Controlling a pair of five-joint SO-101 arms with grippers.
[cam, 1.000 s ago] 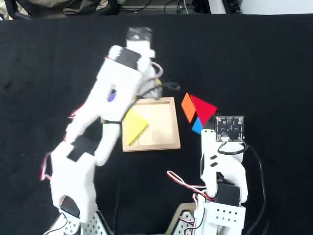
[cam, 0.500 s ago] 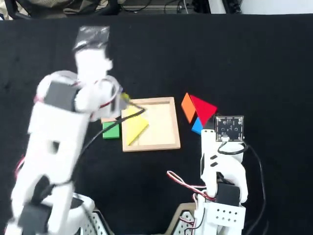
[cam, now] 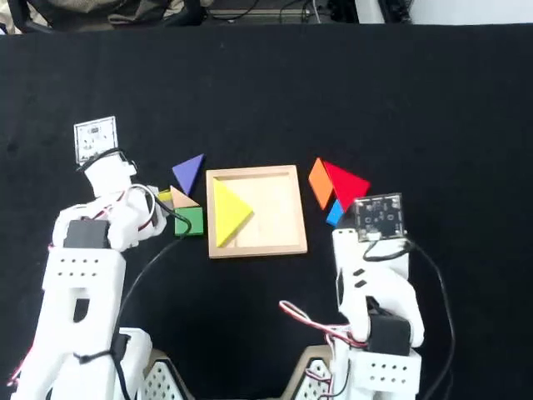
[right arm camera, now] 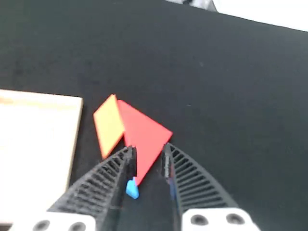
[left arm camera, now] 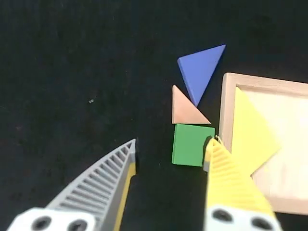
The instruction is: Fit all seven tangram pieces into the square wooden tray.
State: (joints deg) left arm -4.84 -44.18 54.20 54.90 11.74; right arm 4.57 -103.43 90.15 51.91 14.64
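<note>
Black tabletop [cam: 416, 100] lies under everything. Across it the left arm [cam: 83, 267] has been swung back within the last second from over the tray [cam: 271, 208] to its left side. The green square [left arm camera: 190, 144], peach triangle [left arm camera: 186, 109] and blue triangle [left arm camera: 201, 72] beside the rim are thereby uncovered. The yellow triangle [cam: 229, 212] is left lying in the tray where it was, and six pieces are judged yet to be fitted. The right arm [cam: 371, 283] has hardly been shifted. The left gripper [left arm camera: 172, 143] is held low, partly open and empty, with one finger at the green square's edge. The right gripper [right arm camera: 147, 153] is poised, narrowly parted and empty, over the red triangle [right arm camera: 144, 132], near the orange piece [right arm camera: 109, 125] and the small blue piece [right arm camera: 132, 188].
</note>
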